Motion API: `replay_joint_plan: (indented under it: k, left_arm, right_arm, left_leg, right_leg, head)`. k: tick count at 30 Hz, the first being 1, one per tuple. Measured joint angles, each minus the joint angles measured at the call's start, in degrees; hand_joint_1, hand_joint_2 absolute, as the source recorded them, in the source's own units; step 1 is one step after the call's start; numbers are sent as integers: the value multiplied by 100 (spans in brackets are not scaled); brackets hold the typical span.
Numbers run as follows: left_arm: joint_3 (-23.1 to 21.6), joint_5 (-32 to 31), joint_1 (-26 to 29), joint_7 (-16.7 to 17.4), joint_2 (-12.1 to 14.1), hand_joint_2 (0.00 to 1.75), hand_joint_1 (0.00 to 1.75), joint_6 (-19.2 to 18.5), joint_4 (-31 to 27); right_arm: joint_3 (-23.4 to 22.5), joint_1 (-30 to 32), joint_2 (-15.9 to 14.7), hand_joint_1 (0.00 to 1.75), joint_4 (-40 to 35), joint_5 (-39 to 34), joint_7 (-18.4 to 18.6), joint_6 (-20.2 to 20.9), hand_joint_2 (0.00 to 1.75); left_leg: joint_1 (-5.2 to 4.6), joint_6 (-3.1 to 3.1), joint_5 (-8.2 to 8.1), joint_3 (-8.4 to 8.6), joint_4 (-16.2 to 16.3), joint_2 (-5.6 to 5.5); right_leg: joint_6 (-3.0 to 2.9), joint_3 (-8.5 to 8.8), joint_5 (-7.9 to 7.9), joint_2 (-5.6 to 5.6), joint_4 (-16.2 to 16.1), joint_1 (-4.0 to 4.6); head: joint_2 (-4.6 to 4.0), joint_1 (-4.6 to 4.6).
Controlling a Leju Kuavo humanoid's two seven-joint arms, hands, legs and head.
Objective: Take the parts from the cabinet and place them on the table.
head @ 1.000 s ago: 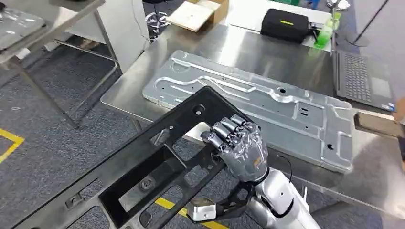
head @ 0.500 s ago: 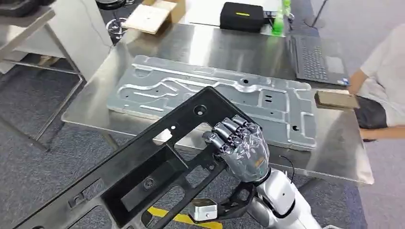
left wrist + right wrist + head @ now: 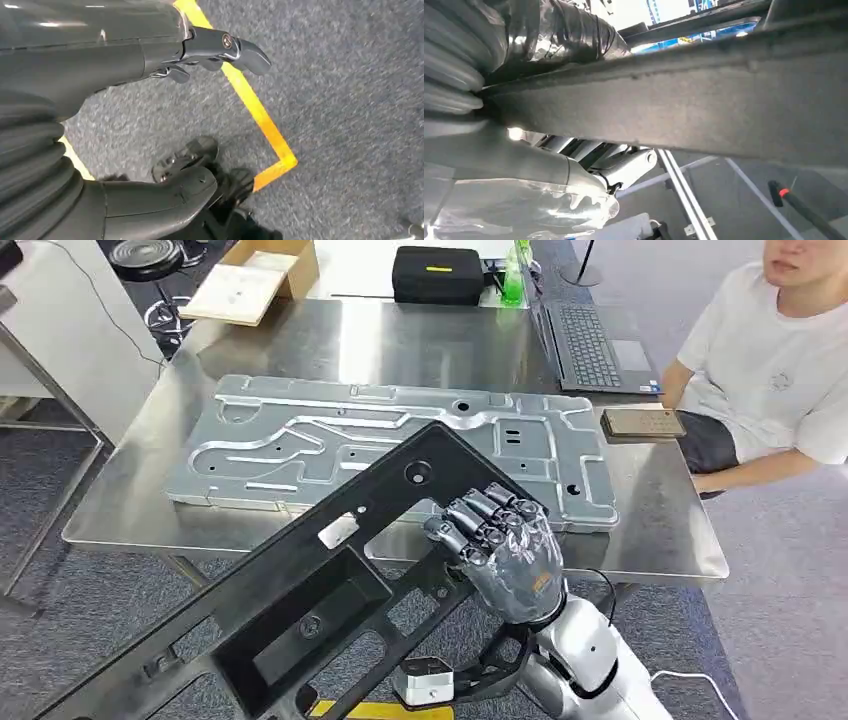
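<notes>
The right robot hand [image 3: 505, 550] is gripping the big black part [image 3: 300, 590], carrying it over the counter's [image 3: 660, 530] near edge. The left robot hand [image 3: 210, 50] is open and empty. Next, it needs lowering beside the silver plate [image 3: 390, 445].
</notes>
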Motion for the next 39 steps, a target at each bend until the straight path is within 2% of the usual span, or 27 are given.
replay_joint_plan:
  k: [1, 3, 4, 5, 6, 8, 9, 10, 13, 15, 16, 18, 19, 20, 21, 22, 24, 25, 28, 30, 31, 34, 35, 36, 37, 38, 39]
  left_arm:
    - [-22, -11, -9, 13, 0, 175, 0, 0, 0]
    - [-46, -28, 1, 57, 2, 175, 0, 0, 0]
    - [-50, -35, 4, 81, 6, 175, 0, 0, 0]
    - [-61, -42, 3, 92, 7, 175, 0, -2, 0]
    - [-76, -57, -1, 98, 7, 175, 0, -6, 0]
    - [-105, -52, -9, 98, 4, 175, 0, -31, 0]
    - [-111, -44, -13, 98, 4, 175, 0, -48, 0]
    - [-122, -28, -18, 98, 4, 175, 0, -55, 0]
    - [-138, 28, -16, 107, 4, 175, 0, -72, 0]
    - [-142, 31, -17, 105, 9, 175, 0, -85, 0]
    - [-142, 48, -17, 98, 11, 175, 0, -85, 0]
    - [-142, 83, -3, 96, 17, 175, 0, -85, 0]
    - [-142, 87, 16, 96, 22, 175, 0, -85, 0]
    - [-142, 90, 35, 96, 24, 175, 0, -85, 0]
    - [-142, 96, 47, 96, 28, 175, 0, -87, 0]
    - [-142, 96, 49, 96, 33, 175, 0, -87, 0]
    - [-142, 101, 42, 96, 53, 175, 0, -85, 0]
    - [-142, 103, 34, 94, 57, 175, 0, -85, 0]
    - [-142, 103, 48, 90, 59, 175, 0, -87, 0]
    - [-144, 103, 42, 87, 57, 175, 0, -105, 0]
    - [-146, 103, 32, 83, 57, 175, 0, -122, 0]
    - [-153, 103, 25, 85, 59, 175, 0, -153, 0]
    - [-153, 103, 30, 85, 59, 175, 0, -157, 0]
    - [-153, 103, 31, 85, 59, 175, 0, -166, 0]
    - [-155, 103, 31, 85, 59, 175, 0, -173, 0]
    - [-159, 103, 31, 85, 59, 175, 0, -175, 0]
    - [-166, 103, 29, 83, 59, 175, 0, -184, 0]
  right_arm:
    - [0, -27, 0, 175, 2, 7, -2, 0, 175]
    - [0, -42, 0, 175, 7, 22, -2, 2, 175]
    - [0, -41, 0, 175, 18, 24, 0, 4, 175]
    - [0, -42, 0, 175, 35, 37, 4, 4, 175]
    - [0, -44, 0, 175, 48, 54, 4, 4, 175]
    - [0, -54, 0, 175, 52, 81, 15, 4, 175]
    - [0, -69, 2, 175, 52, 83, 15, 2, 175]
    - [0, -90, 2, 175, 55, 85, 20, 2, 175]
    - [0, -90, 2, 175, 68, 101, 50, 2, 175]
    - [0, -85, 13, 175, 72, 127, 77, 11, 175]
    - [0, -91, 15, 175, 85, 131, 107, 20, 175]
    - [0, -80, 35, 175, 124, 131, 164, 35, 175]
    - [0, -71, 35, 175, 142, 131, 168, 35, 175]
    - [0, -63, 35, 175, 162, 131, 170, 35, 175]
    - [0, -54, 35, 175, 182, 138, 170, 37, 175]
    - [0, -50, 35, 175, 199, 140, 175, 37, 175]
    - [0, -51, 39, 175, 208, 140, 188, 37, 175]
    - [0, -51, 42, 175, 208, 140, 192, 37, 175]
    - [-2, -46, 42, 175, 214, 142, 197, 37, 175]
    - [-7, -48, 44, 175, 214, 140, 199, 35, 175]
    - [-11, -56, 42, 175, 214, 140, 199, 33, 175]
    - [-33, -41, 42, 175, 236, 140, 201, 33, 175]
    - [-33, -28, 42, 175, 249, 140, 201, 33, 175]
    - [-33, -19, 42, 175, 256, 140, 201, 33, 175]
    - [-35, -19, 42, 175, 256, 140, 201, 33, 175]
    - [-33, -21, 42, 175, 256, 140, 201, 33, 175]
    - [-35, -26, 42, 175, 254, 142, 201, 28, 175]
  left_leg:
    - [-2, 33, 4, 10, -11, 28]
    - [-15, 47, -3, 9, -11, 104]
    - [-16, 49, -9, 5, -9, 138]
    - [-16, 48, -12, 6, -6, 165]
    - [-16, 41, -24, 17, -6, 184]
    - [-15, 16, -50, 62, -7, 199]
    - [-15, -7, -65, 79, -9, 205]
    - [-52, -39, -82, 66, -4, 207]
    - [-26, -142, -81, 94, -55, 220]
    - [-18, -206, -159, 114, 8, 230]
    - [-25, -203, -315, 17, 227, 224]
    - [-22, -210, -729, -436, 1119, 221]
    - [-22, -217, -843, -647, 1497, 221]
    - [-22, -224, -815, -748, 1644, 222]
    - [-21, -226, -663, -728, 1535, 222]
    - [-18, -225, -409, -589, 1191, 222]
    - [-12, -195, 70, -155, 214, 221]
    - [-42, -184, -41, -110, 115, 212]
    - [-69, -105, 10, -118, 104, 202]
    - [-25, -15, 70, -87, 17, 213]
    - [-26, 1, 79, -81, 4, 214]
    - [-31, 35, 78, -91, 2, 227]
    - [-31, 35, 77, -93, 3, 229]
    - [-31, 33, 76, -91, 3, 228]
    - [-30, 29, 73, -85, 3, 226]
    - [-30, 24, 70, -75, 3, 223]
    - [-29, 6, 59, -58, 3, 221]
  right_leg:
    - [29, -124, -181, -188, 264, 2]
    - [77, -534, -568, -305, 1087, -27]
    - [92, -699, -658, -319, 1398, -40]
    - [98, -753, -620, -331, 1489, -48]
    - [97, -659, -443, -343, 1294, -51]
    - [61, -166, 28, -351, 392, -47]
    - [22, 59, 127, -379, -47, -35]
    - [-12, 109, 36, -392, -137, 23]
    - [-92, 99, 36, -363, -146, 48]
    - [-170, 207, 87, -371, -288, -5]
    - [-207, 229, 84, -369, -317, -3]
    - [-263, 230, 71, -372, -306, 18]
    - [-275, 228, 61, -369, -296, 28]
    - [-273, 227, 52, -359, -282, 29]
    - [-271, 228, 36, -344, -260, 29]
    - [-262, 228, 14, -332, -230, 26]
    - [-223, 227, -43, -315, -145, 23]
    - [-187, 199, -69, -311, -101, 65]
    - [-116, 188, -45, -299, -111, 46]
    - [-57, 175, -94, -308, -62, 21]
    - [-24, 105, -226, -326, 108, 18]
    - [39, -455, -781, -333, 1261, -13]
    - [45, -590, -814, -336, 1515, -25]
    - [46, -581, -717, -338, 1481, -33]
    - [38, -452, -505, -341, 1202, -38]
    - [25, -274, -308, -342, 858, -38]
    - [-8, 60, -17, -354, 204, -35]
  head:
    - [0, -2]
    - [0, -2]
    - [0, 2]
    - [0, 0]
    - [0, 0]
    - [0, 0]
    - [0, 2]
    - [0, 0]
    - [0, -2]
    - [0, -2]
    - [0, -4]
    - [0, -11]
    - [0, -7]
    - [0, -9]
    - [0, -7]
    - [0, -9]
    - [0, -9]
    - [0, -7]
    - [0, -7]
    - [0, -7]
    - [0, -4]
    - [0, -4]
    - [0, -7]
    - [0, -4]
    - [0, -4]
    - [0, -4]
    - [0, -4]
